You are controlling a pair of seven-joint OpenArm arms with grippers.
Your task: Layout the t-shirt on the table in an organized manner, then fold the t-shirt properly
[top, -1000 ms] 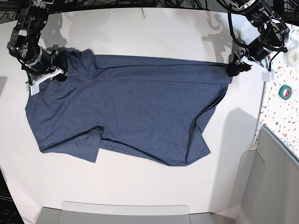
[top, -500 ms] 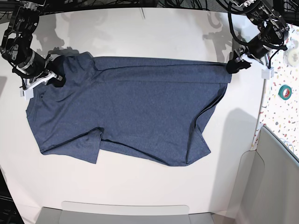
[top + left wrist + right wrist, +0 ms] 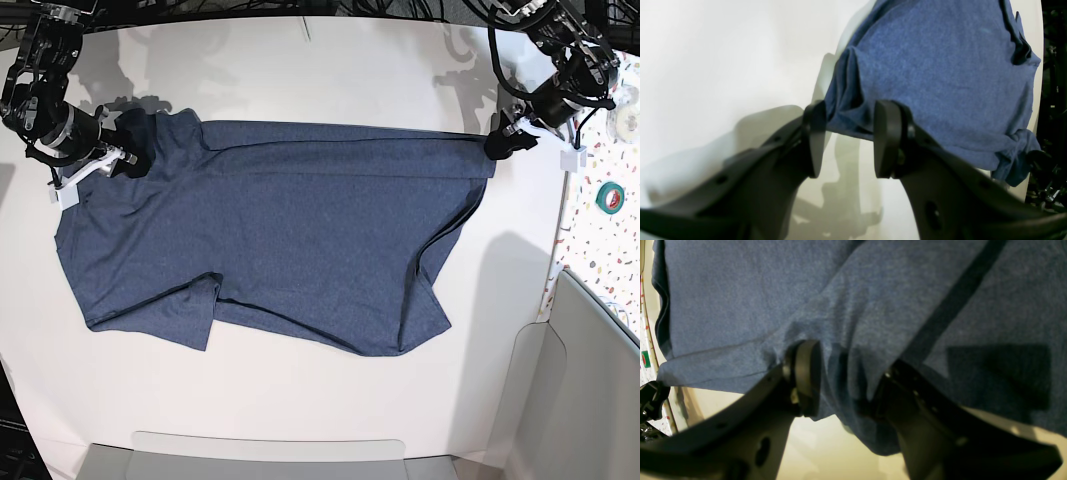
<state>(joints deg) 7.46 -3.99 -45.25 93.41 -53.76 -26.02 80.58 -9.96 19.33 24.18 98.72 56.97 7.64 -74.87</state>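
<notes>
- We see the t-shirt [image 3: 300, 230] in a dark heathered navy blue, plain on the side facing up; in the left wrist view [image 3: 940, 73] it reads as a brighter speckled blue.
- The surface [image 3: 300, 400] under it is plain matte white.
- Both the left gripper [image 3: 846, 140] and the right gripper [image 3: 843, 380] have black fingers.
- At the edge we make out a white strip flecked with coloured confetti [image 3: 600, 240], carrying what looks like a teal roll of tape [image 3: 611, 197].
</notes>
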